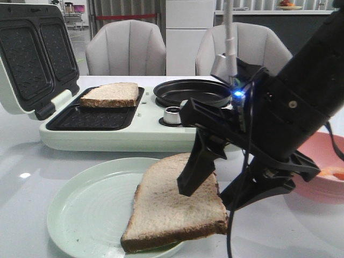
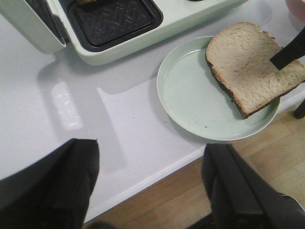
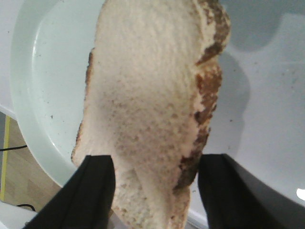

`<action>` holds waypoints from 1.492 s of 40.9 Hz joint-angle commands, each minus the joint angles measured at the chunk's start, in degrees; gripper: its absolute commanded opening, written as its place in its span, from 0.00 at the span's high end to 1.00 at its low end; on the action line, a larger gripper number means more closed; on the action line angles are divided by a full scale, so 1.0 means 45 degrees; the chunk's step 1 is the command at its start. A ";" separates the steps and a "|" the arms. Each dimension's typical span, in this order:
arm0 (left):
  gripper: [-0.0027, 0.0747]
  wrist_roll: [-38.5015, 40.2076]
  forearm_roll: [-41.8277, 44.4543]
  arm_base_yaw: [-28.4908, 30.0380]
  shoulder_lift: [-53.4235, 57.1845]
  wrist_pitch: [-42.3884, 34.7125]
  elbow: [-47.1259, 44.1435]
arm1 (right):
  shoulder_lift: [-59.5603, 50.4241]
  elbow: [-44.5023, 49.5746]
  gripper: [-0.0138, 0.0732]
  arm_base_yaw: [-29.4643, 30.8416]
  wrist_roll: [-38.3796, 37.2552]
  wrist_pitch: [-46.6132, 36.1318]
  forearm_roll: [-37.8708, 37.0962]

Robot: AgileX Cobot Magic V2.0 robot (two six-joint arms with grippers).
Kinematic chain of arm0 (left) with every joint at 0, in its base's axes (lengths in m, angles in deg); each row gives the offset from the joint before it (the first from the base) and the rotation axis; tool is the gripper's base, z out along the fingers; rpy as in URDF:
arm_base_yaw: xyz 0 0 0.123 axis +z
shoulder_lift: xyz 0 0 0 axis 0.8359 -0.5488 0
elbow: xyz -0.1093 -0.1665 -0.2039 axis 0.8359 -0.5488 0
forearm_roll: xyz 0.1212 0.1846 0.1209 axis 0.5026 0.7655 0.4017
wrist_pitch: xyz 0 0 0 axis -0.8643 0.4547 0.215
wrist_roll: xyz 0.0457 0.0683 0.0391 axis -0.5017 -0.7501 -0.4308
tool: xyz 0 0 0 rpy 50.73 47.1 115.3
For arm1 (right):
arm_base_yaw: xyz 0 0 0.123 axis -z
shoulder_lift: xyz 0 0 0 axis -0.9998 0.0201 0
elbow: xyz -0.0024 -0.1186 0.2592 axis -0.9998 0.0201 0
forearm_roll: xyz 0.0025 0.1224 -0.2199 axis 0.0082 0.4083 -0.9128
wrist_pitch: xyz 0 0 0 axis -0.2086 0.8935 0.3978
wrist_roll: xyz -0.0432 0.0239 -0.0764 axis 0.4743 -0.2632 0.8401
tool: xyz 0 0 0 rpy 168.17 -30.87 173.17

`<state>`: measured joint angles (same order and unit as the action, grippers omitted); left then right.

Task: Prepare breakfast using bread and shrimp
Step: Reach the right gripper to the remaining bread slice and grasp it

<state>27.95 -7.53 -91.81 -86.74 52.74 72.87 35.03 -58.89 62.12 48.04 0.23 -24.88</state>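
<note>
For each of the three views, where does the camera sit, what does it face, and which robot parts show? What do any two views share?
Front view: faces forward over the table at the sandwich maker; right arm fills the right side.
Left wrist view: high above the table edge, looking down at the plate; left gripper open and empty.
Right wrist view: close above the bread slice, right gripper straddling its end.
Shared: all three show that slice on the plate.

I work at a glossy white table (image 1: 301, 236) with 2 pale grey upholstered chairs (image 1: 127, 47) beyond it at 11 and 1 o'clock. Behind them stand a white cabinet (image 1: 189, 32) and a dark counter (image 1: 279, 21) at 2 o'clock. Below the table edge I see light wooden floor (image 2: 267, 157).
</note>
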 commanded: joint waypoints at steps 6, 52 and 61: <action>0.31 -0.0002 0.0016 -0.0055 -0.0014 -0.0761 0.0356 | -0.0296 -0.0506 0.41 -0.0015 0.0149 0.0194 0.0308; 0.31 -0.0002 0.0016 -0.0055 -0.0014 -0.0761 0.0356 | 0.0031 -0.0506 0.29 -0.0015 0.0149 0.0558 -0.0258; 0.31 -0.0002 0.0016 -0.0055 -0.0014 -0.0761 0.0356 | 0.0947 -0.0506 0.29 -0.0043 0.0266 0.1007 -0.0258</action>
<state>27.95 -7.53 -91.81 -86.74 52.74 72.87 40.38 -60.06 62.12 48.04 3.42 -26.44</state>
